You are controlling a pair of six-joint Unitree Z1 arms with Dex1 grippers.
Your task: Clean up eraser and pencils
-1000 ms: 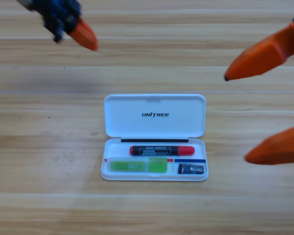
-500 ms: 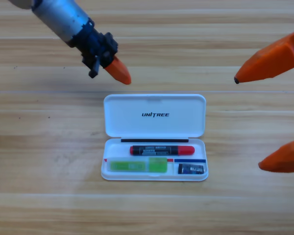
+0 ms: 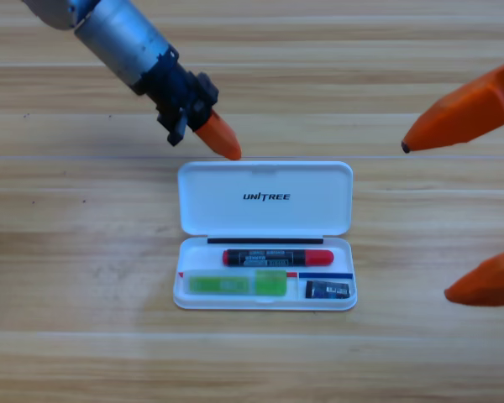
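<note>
The left gripper (image 3: pixel 232 151) is being held just above the case (image 3: pixel 265 197) lid's upper left edge; whether it is spread cannot be told. The right gripper (image 3: pixel 424 220) is being kept spread wide at the right edge. The red pencil (image 3: pixel 277 257), green pencil (image 3: pixel 237 285) and eraser (image 3: pixel 328 290) are lying inside the case tray.

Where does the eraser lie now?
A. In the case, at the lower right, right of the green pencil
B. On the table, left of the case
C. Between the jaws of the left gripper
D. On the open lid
A. The eraser sits in the case, at its lower right corner, right of the green pencil and below the red pencil; the left gripper is above the lid's top edge.
</note>
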